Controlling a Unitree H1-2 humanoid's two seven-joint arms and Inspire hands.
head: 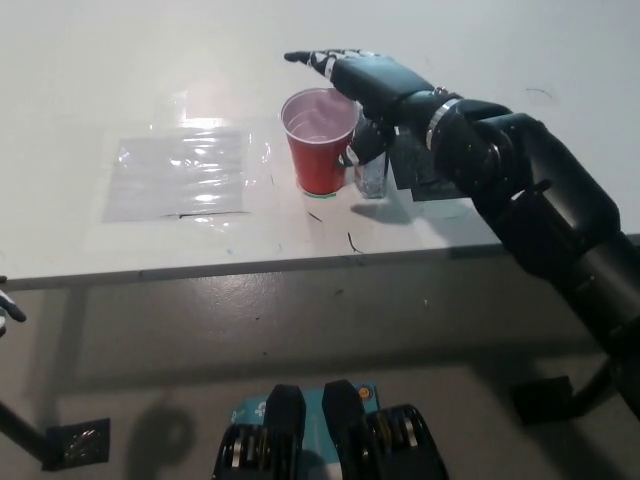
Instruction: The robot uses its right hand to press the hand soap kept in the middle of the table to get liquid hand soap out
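Note:
The clear hand soap bottle (373,177) stands in the middle of the white table (450,40), just right of a red plastic cup (319,150). Only the bottle's lower part shows; its black pump is hidden under my black right hand (362,78). That hand is open, palm down, its fingers stretched leftward over the bottle top and the cup's rim. Whether the palm touches the pump cannot be seen. A small white part of my left hand (9,308) shows at the far left edge, below the table.
A black square mat (425,182) lies right of the bottle, mostly covered by my right forearm. A clear plastic sheet (180,172) lies on the table's left part. The table's front edge (250,266) runs across the middle of the picture, with grey floor below.

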